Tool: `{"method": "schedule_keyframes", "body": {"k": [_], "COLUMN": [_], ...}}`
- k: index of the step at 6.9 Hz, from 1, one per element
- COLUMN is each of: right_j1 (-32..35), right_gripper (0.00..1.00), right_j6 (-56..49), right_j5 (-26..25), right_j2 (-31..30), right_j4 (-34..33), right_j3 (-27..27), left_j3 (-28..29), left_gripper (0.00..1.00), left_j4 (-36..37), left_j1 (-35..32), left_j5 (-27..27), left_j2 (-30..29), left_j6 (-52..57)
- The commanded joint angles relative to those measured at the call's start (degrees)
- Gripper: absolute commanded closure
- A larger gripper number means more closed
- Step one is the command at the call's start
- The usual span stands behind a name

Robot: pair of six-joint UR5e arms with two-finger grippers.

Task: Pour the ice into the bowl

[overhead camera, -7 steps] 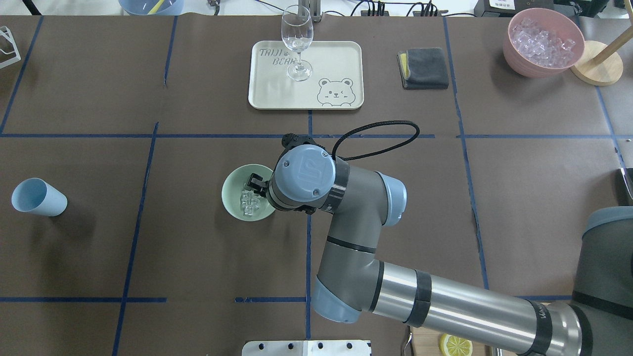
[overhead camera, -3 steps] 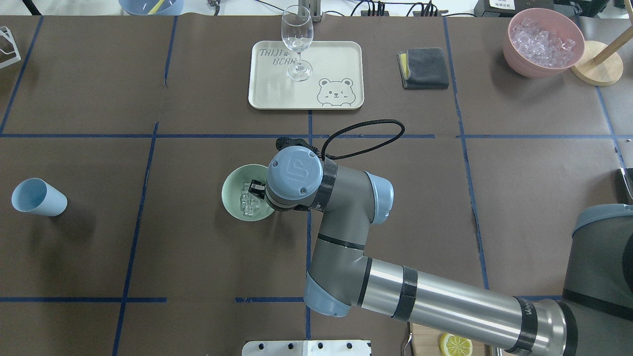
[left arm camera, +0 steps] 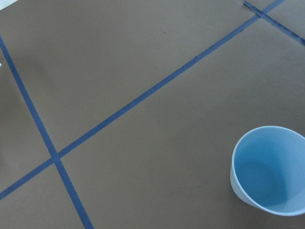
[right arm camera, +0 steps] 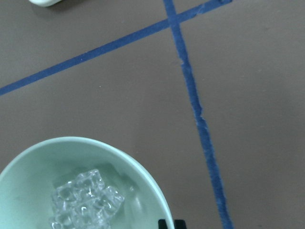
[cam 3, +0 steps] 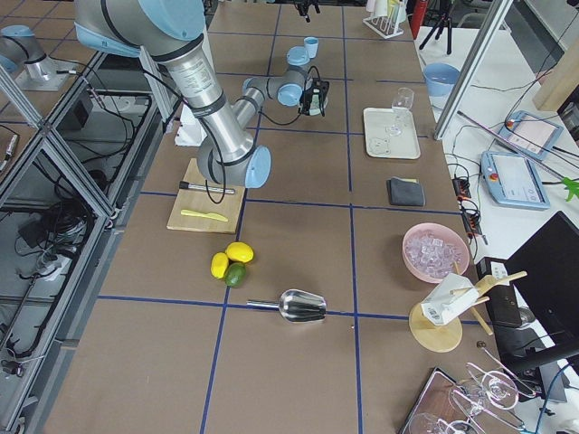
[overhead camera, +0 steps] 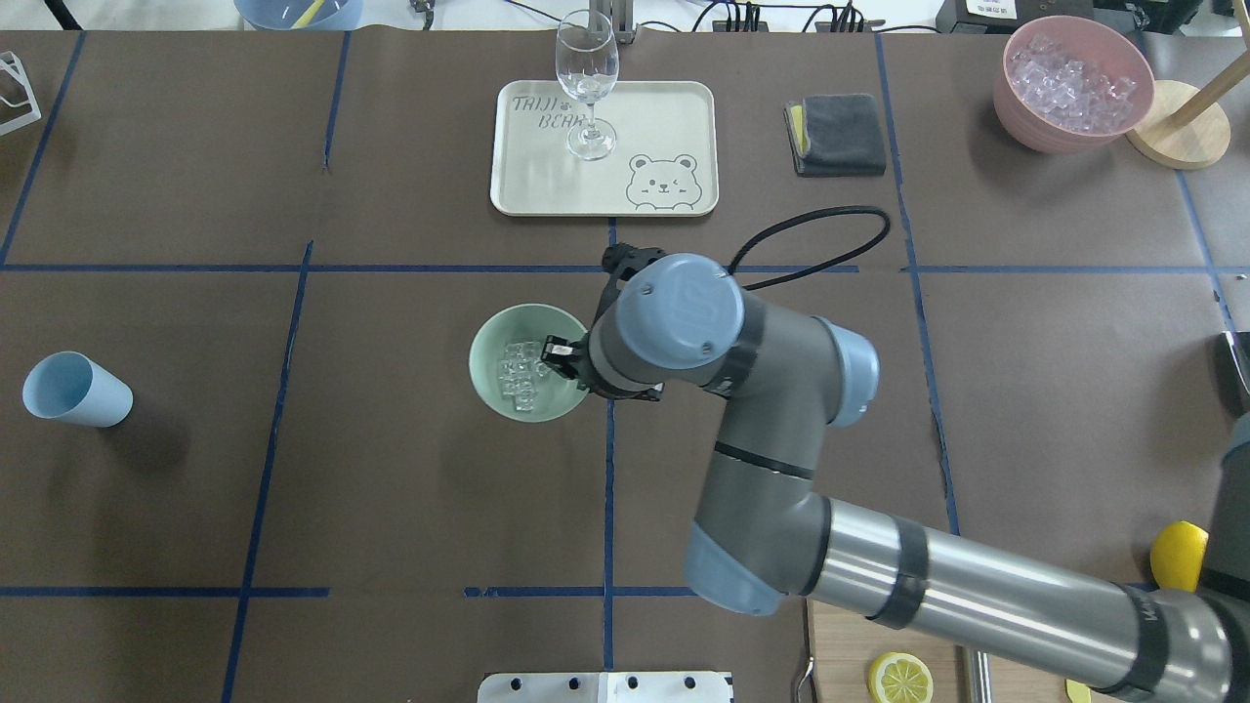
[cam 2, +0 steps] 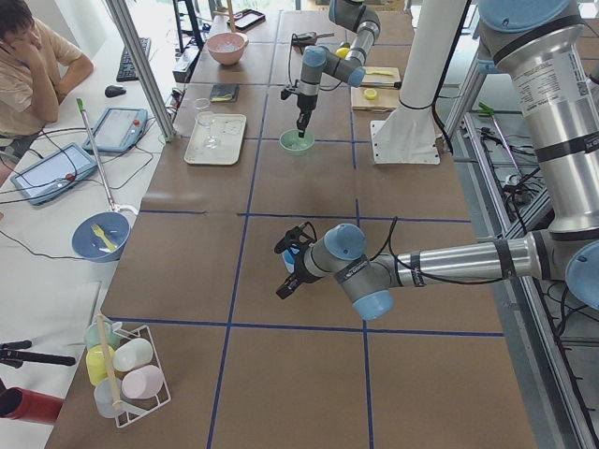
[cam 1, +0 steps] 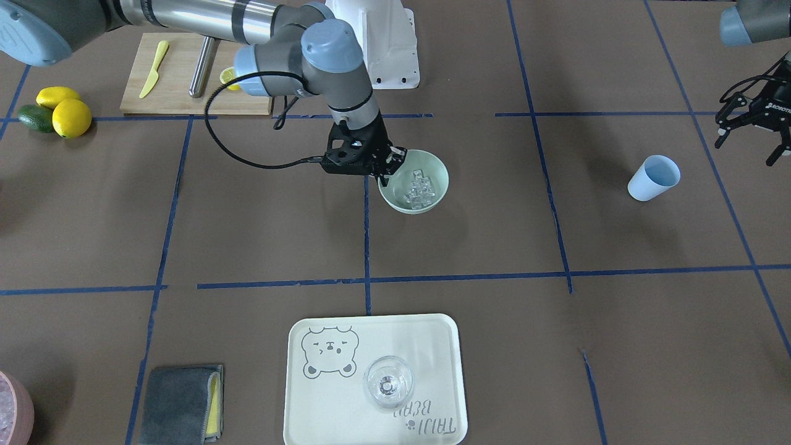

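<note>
The pale mint-green bowl (overhead camera: 491, 344) is held just above the table's middle, just left of a blue tape line. A small heap of clear ice cubes (overhead camera: 518, 377) lies inside it. My right gripper (overhead camera: 559, 353) is shut on the bowl's right rim, the wrist hiding that edge. The front-facing view shows the bowl (cam 1: 434, 168), the ice (cam 1: 419, 189) and the right gripper (cam 1: 384, 173) pinching the rim. The right wrist view shows the bowl (right arm camera: 28, 164), the ice (right arm camera: 86, 202) and the fingertips (right arm camera: 165, 223) at the rim. My left gripper (cam 1: 751, 130) is open and empty, hovering near the blue cup (cam 1: 654, 177).
A cream tray (overhead camera: 674, 107) with a wine glass (overhead camera: 587, 83) sits at the far middle. A grey cloth (overhead camera: 836, 133) and a pink container of ice (overhead camera: 1016, 98) are at the far right. The blue cup (overhead camera: 76, 389) lies at the left.
My right gripper has moved right and slightly farther away, carrying the bowl with the ice along toward the blue tape line. The cup and tray have not moved.
</note>
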Motion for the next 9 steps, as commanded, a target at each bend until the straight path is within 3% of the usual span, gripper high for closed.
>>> {"method": "schedule_keyframes", "body": {"k": [1, 3, 5, 6, 9], "right_j1": [7.59, 15.42, 23.33, 25.28, 30.91], "right_gripper": [1.0, 1.0, 1.0, 1.0, 1.0], "right_j6": [-1.58, -14.87, -31.57, -37.83, -49.21], "right_j5": [7.37, 13.36, 16.72, 16.91, 22.15], "right_j2": [-13.91, -27.88, -37.66, -42.23, -46.23], "right_j4": [0.02, 0.64, 0.55, 0.55, 3.16], "right_j3": [15.9, 22.45, 22.29, 21.94, 14.94], "left_j3": [-0.54, -3.08, -5.27, -6.33, -6.25], "left_gripper": [0.0, 0.0, 0.0, 0.0, 0.0], "left_j4": [12.18, 26.13, 36.44, 38.14, 38.07], "left_j1": [-8.44, -11.97, -14.1, -14.28, -15.33], "left_j5": [-5.84, -5.67, -5.76, -5.76, -5.5], "left_j2": [-2.66, -5.82, -10.04, -10.14, -11.1], "left_j6": [8.51, 9.0, 9.09, 9.61, 9.61]}}
